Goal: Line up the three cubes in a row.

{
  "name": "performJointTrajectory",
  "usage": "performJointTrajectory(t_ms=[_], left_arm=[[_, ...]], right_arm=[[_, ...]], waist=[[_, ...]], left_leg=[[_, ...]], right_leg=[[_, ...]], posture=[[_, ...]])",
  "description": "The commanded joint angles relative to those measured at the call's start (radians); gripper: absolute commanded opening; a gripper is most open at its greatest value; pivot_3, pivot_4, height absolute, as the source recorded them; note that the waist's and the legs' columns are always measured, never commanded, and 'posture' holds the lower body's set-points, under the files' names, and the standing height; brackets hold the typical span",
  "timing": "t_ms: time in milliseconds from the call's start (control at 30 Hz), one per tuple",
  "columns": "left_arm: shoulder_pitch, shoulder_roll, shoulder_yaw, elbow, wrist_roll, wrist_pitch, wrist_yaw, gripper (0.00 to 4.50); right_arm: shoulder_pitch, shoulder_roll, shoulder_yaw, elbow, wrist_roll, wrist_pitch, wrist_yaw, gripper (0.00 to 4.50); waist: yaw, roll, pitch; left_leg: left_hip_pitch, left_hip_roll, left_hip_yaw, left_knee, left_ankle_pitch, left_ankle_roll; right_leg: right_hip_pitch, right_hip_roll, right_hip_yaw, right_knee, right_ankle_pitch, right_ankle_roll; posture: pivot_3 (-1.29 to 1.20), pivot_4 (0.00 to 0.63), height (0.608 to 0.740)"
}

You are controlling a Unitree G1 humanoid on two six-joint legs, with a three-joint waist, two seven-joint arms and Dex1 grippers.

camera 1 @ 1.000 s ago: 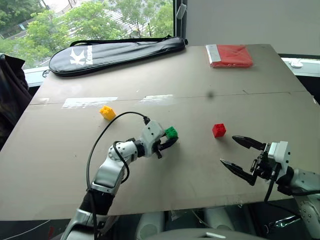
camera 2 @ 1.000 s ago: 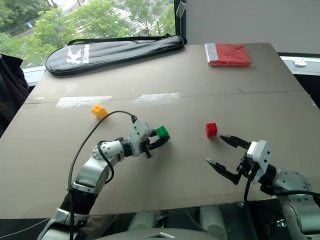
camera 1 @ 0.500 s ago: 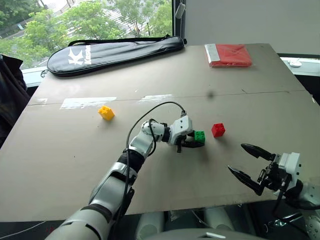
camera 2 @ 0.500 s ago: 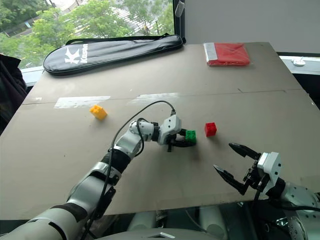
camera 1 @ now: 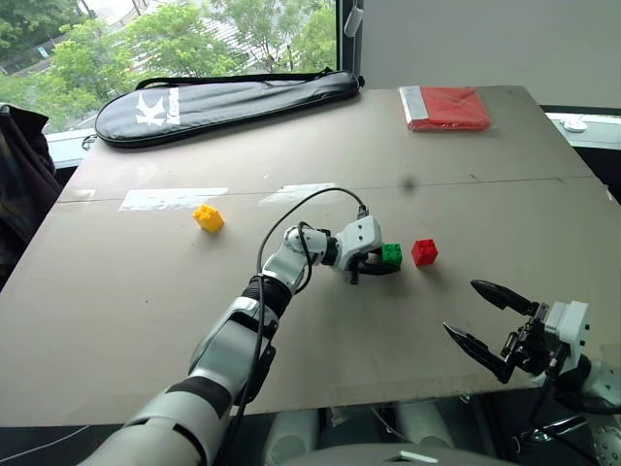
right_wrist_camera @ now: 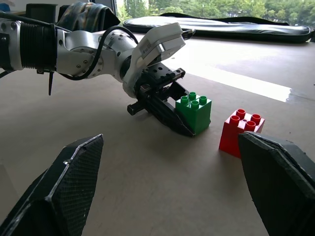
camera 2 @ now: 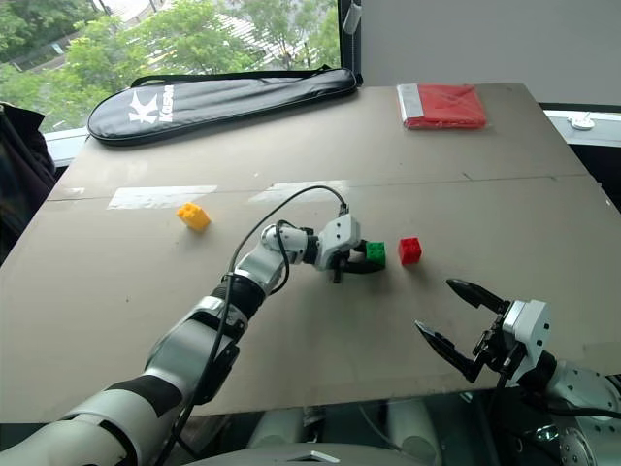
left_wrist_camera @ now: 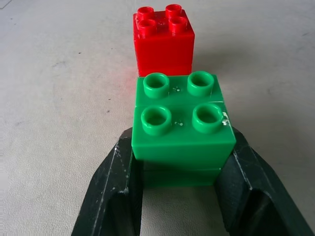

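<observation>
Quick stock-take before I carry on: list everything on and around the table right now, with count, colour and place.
green cube: 1, green, mid-table, gripped, just left of the red cube
red cube: 1, red, mid-table, small gap from green
yellow cube: 1, yellow, far to the left, alone
racket bag: 1, black, far left edge
flat packet: 1, red, far right corner
tape strips: 2, pale, along the table seam
table: 1, grey-brown
left pincer: black, shut on the green cube
right pincer: black, open, near edge
</observation>
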Motion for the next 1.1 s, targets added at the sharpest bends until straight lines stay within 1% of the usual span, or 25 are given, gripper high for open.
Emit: performJointTrajectory(t_ms=[33, 167, 233, 267, 300, 400, 567, 700, 767, 833, 867, 933, 1000, 1033, 1100], left_arm=[[0.030, 0.023, -0.003, 0.008, 0.023, -0.001, -0.035, 1.33], [0.032, 0.020, 0.006, 0.020, 0.020, 0.032, -0.051, 1.33], [0.026, 0.019, 0.007, 0.036, 0.030, 0.031, -0.047, 2.36], [0.024, 0.019, 0.008, 0.043, 0.033, 0.035, -0.044, 2.70], [0.023, 0.019, 0.010, 0.046, 0.035, 0.037, -0.042, 3.20], [0.014, 0.018, 0.010, 0.064, 0.056, 0.027, 0.000, 4.44], [0.015, 0.033, 0.021, 0.067, 0.060, 0.016, 0.038, 4.44], [0.063, 0.091, 0.060, -0.025, 0.022, -0.004, 0.017, 4.44], [0.129, 0.143, 0.093, -0.143, -0.035, 0.032, -0.050, 4.44], [0.208, 0.212, 0.114, -0.276, -0.083, 0.071, -0.113, 4.44], [0.268, 0.262, 0.130, -0.368, -0.117, 0.109, -0.145, 4.44], [0.357, 0.330, 0.153, -0.504, -0.170, 0.181, -0.176, 4.44], [0.474, 0.386, 0.228, -0.635, -0.215, 0.238, -0.113, 4.44], [0.527, 0.397, 0.278, -0.689, -0.239, 0.273, -0.056, 4.44], [0.598, 0.385, 0.366, -0.760, -0.279, 0.307, 0.049, 4.44]], right_arm=[[-0.015, -0.004, -0.007, -0.031, 0.017, -0.009, 0.002, 4.50], [-0.027, -0.007, -0.002, -0.028, 0.015, -0.006, 0.007, 4.50], [-0.033, -0.007, 0.001, -0.029, 0.013, -0.003, 0.007, 4.50], [-0.035, -0.007, 0.003, -0.030, 0.013, -0.002, 0.007, 4.50], [-0.036, -0.007, 0.003, -0.030, 0.012, -0.001, 0.007, 4.50], [-0.037, -0.007, 0.003, -0.033, 0.012, 0.001, 0.006, 4.50], [-0.036, -0.007, 0.003, -0.036, 0.010, 0.000, 0.003, 4.50], [-0.043, -0.010, 0.010, -0.048, 0.018, 0.006, 0.007, 4.50], [-0.048, -0.013, 0.014, -0.051, 0.022, 0.011, 0.010, 4.50], [-0.057, -0.019, 0.018, -0.051, 0.027, 0.016, 0.015, 4.50], [-0.067, -0.023, 0.022, -0.047, 0.028, 0.018, 0.020, 4.50], [-0.085, -0.029, 0.028, -0.039, 0.031, 0.020, 0.028, 4.50], [-0.123, -0.032, 0.040, -0.039, 0.040, 0.035, 0.032, 4.50], [-0.145, -0.033, 0.048, -0.041, 0.046, 0.045, 0.031, 4.50], [-0.174, -0.032, 0.059, -0.042, 0.054, 0.058, 0.030, 4.50]], waist=[[0.000, 0.000, 0.000], [-0.002, 0.000, 0.000], [-0.002, 0.000, 0.000], [-0.002, 0.000, 0.000], [-0.002, 0.000, 0.000], [-0.002, 0.000, 0.000], [-0.003, 0.000, -0.001], [-0.014, 0.000, 0.000], [-0.030, 0.000, 0.000], [-0.040, 0.000, 0.000], [-0.041, 0.001, 0.000], [-0.048, 0.001, 0.000], [-0.047, 0.002, 0.001], [-0.041, 0.003, 0.002], [-0.035, 0.004, 0.002]], left_leg=[[0.000, 0.000, 0.000, 0.000, 0.000, 0.000], [0.000, 0.000, 0.000, 0.000, 0.000, 0.000], [0.000, 0.000, 0.000, 0.000, 0.000, 0.000], [0.000, 0.000, 0.000, 0.000, 0.000, 0.000], [0.000, 0.000, 0.000, 0.000, 0.000, 0.000], [0.003, 0.000, 0.000, 0.000, 0.000, 0.000], [0.005, 0.000, 0.000, 0.000, 0.000, 0.000], [0.005, 0.000, 0.000, 0.000, 0.000, 0.000], [0.005, 0.001, 0.000, -0.001, 0.000, 0.000], [0.005, 0.002, 0.000, -0.002, 0.000, 0.000], [0.006, 0.003, 0.000, -0.003, 0.000, 0.000], [0.005, 0.004, -0.001, -0.003, 0.000, 0.000], [0.005, 0.005, -0.003, -0.004, 0.000, 0.000], [0.005, 0.006, -0.003, -0.004, 0.000, 0.000], [0.004, 0.005, -0.004, -0.004, 0.000, 0.000]], right_leg=[[0.000, 0.000, 0.000, 0.000, 0.000, 0.000], [0.000, 0.000, 0.000, 0.000, 0.000, 0.000], [0.000, 0.000, 0.000, 0.000, 0.000, 0.000], [0.000, 0.000, 0.000, 0.000, 0.000, 0.000], [0.000, 0.000, 0.000, 0.000, 0.000, 0.000], [0.003, 0.000, 0.000, 0.000, 0.000, 0.000], [0.006, 0.000, 0.000, 0.000, 0.000, 0.000], [0.006, 0.000, 0.000, 0.000, 0.000, 0.000], [0.005, 0.001, 0.001, 0.000, 0.000, 0.000], [0.005, 0.002, 0.002, 0.001, 0.000, 0.000], [0.003, 0.003, 0.001, 0.001, 0.000, 0.000], [0.001, 0.004, 0.001, 0.002, 0.000, 0.000], [0.000, 0.004, 0.001, 0.002, 0.000, 0.000], [-0.001, 0.003, 0.002, 0.002, 0.000, -0.001], [-0.001, 0.002, 0.001, 0.002, -0.001, -0.001]], posture=[[0.00, 0.150, 0.707], [0.00, 0.150, 0.707], [0.00, 0.150, 0.707], [0.00, 0.150, 0.707], [0.00, 0.150, 0.707], [0.00, 0.150, 0.707], [0.00, 0.150, 0.707], [0.00, 0.150, 0.707], [0.00, 0.150, 0.707], [0.00, 0.150, 0.707], [0.00, 0.150, 0.707], [0.00, 0.150, 0.707], [0.00, 0.150, 0.707], [0.00, 0.150, 0.707], [0.00, 0.150, 0.707]])
